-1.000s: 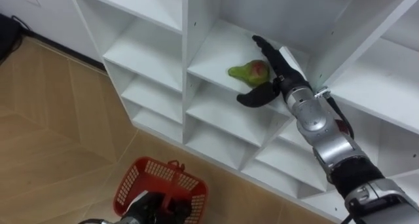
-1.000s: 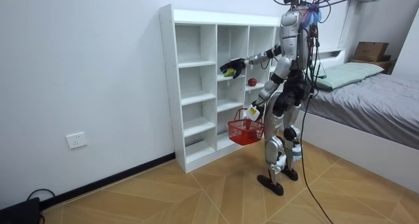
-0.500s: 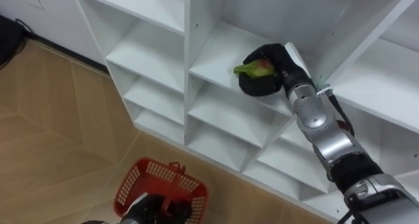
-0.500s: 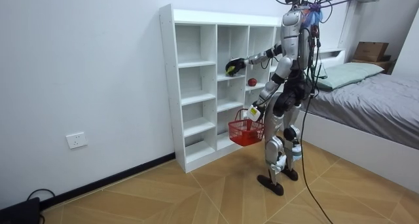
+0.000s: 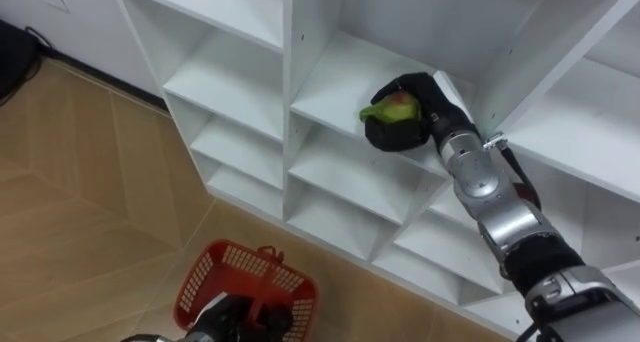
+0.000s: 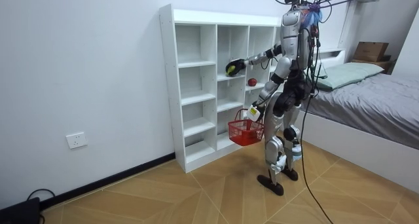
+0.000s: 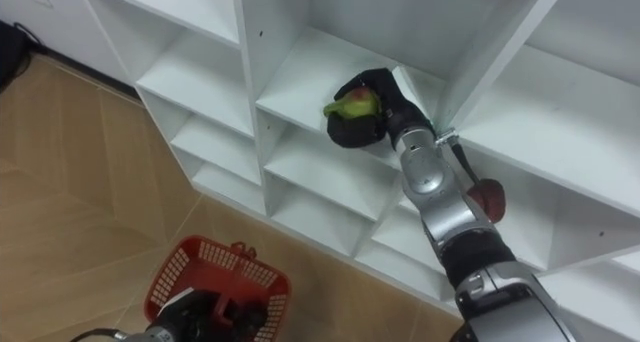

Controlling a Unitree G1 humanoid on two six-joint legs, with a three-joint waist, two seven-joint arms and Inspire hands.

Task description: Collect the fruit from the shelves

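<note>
We're at the tall white wooden cubby closet, right arm stretched straight into a middle compartment. Low to our left hangs the red plastic mesh basket, with the left hand apparently curled on its handle, though it's dim there. Up at shelf level, the right hand is wrapped round the green, red-blushed pear-shaped fruit. The fruit's narrow end pokes left, and the basket lies below and left of it.
</note>
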